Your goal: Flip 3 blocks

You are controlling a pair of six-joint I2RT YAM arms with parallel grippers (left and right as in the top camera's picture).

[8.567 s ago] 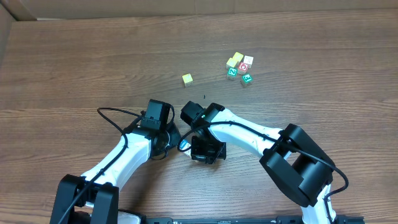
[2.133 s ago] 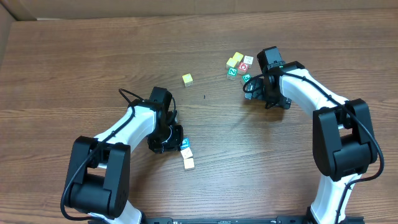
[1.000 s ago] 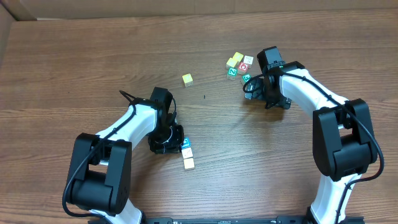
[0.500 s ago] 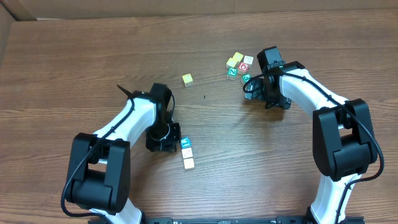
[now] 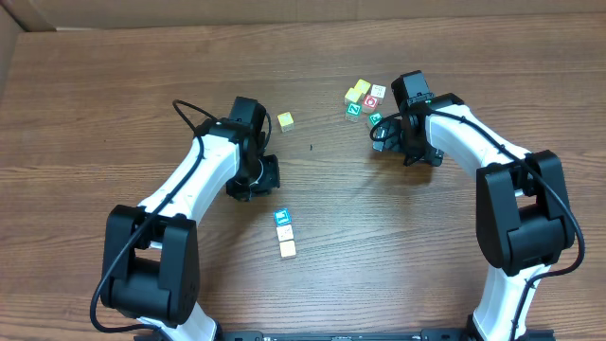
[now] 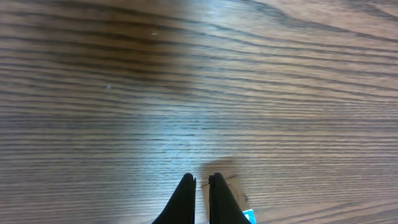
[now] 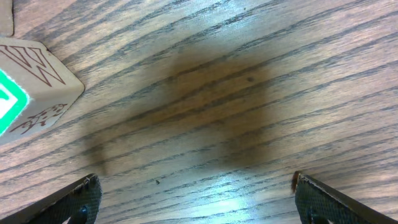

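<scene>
**Left arm is nearest the three blocks to flip**

Brown wood-grain desk (image 5: 114,85) fills the overhead view, with cardboard at its far edge. The three blocks sit in a short row running roughly from far to near: the blue block (image 5: 282,217) is farthest from the robot's base, the cream block (image 5: 284,232) is in the middle, and the pale yellow block (image 5: 288,249) is nearest. They look close enough to touch, though I cannot tell for sure.

The left end effector (image 5: 256,180) has its fingers (image 6: 184,199) pressed together and holds nothing. The row lies close by, toward the base and a little to the robot's right, with the blue block nearest. The blue block's bare wooden side and a bit of its blue face show at the bottom edge of the left wrist view.

The right end effector (image 5: 382,133) is spread wide and empty, well apart from the row. It is beside a green-marked cube (image 7: 31,87) at the edge of a separate cluster (image 5: 365,99). A lone yellow cube (image 5: 285,120) sits far from both groups.

The left arm looks best placed. It would need to open, then come back toward the base over the blue block.
</scene>
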